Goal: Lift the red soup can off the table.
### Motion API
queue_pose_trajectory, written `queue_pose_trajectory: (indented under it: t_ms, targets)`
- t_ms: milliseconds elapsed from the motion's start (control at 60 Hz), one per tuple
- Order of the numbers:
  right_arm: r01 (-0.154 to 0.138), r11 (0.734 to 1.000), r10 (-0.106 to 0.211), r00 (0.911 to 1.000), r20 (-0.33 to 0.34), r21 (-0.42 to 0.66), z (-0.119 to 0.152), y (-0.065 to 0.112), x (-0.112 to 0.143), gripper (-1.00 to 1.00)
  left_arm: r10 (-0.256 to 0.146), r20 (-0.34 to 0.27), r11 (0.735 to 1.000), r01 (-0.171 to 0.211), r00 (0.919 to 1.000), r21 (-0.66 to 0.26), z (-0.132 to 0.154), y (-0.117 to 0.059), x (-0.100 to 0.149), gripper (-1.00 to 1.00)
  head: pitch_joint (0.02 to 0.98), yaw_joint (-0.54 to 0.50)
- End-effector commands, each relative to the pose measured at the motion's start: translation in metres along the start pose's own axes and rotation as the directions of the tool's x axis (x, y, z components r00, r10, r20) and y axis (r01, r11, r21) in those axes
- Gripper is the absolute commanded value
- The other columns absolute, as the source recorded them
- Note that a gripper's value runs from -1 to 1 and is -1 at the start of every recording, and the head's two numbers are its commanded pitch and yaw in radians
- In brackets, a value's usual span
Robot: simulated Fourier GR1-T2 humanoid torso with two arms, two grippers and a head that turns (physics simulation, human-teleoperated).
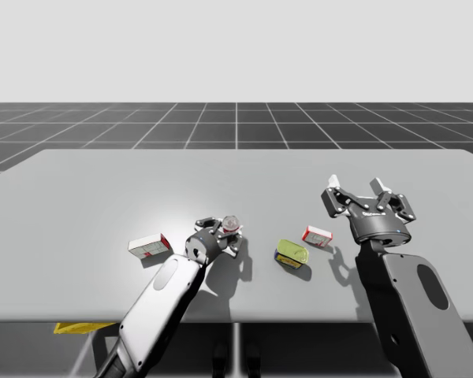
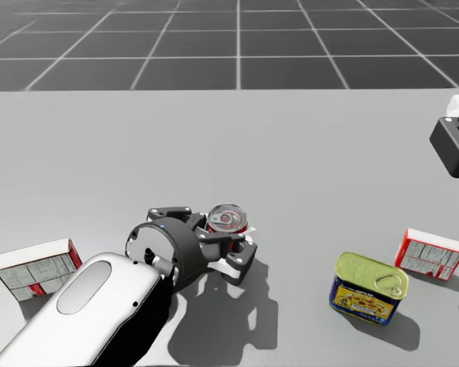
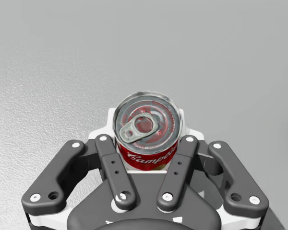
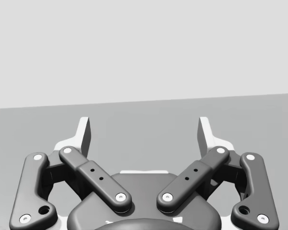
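Note:
The red soup can [image 3: 148, 132] with a silver pull-tab lid stands upright between the fingers of my left gripper [image 3: 148, 120], which press on it from both sides. In the high view the can [image 1: 232, 224] sits left of the table's middle, with my left gripper [image 1: 225, 233] shut on it from the near side. The head view shows the same hold on the can [image 2: 228, 219]. My right gripper [image 1: 356, 187] hovers open above the table's right part, well apart from the can. Nothing lies between its fingers [image 4: 84, 134].
A white and red box [image 1: 150, 246] lies left of my left arm. A yellow-topped blue tin [image 1: 292, 254] and a small red and white box [image 1: 317, 235] lie between the two arms. The grey table [image 1: 79, 197] stretches far beyond them.

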Motion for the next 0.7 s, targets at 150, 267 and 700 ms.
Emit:
queue_pose_trajectory:
  t_ms: [150,267,700]
  targets:
    - [0.0,1.0,0.0,1.0,0.004,-0.004,0.0,0.0,0.0,-1.0,-0.024,-0.027,0.996,0.021,0.9993,-0.086,-0.002,-0.005,-0.011,1.0,0.514,0.04]
    - [0.001,1.0,-0.001,1.0,0.005,-0.005,0.0,-0.001,0.0,-1.0,-0.023,-0.027,0.996,0.021,0.9994,-0.087,-0.002,-0.005,-0.012,1.0,0.461,0.03]
    - [-0.001,1.0,0.001,1.0,0.009,0.003,-0.001,-0.003,-0.001,-1.0,-0.079,0.085,0.99,0.089,0.9932,-0.112,0.035,0.0,0.051,1.0,0.431,0.03]
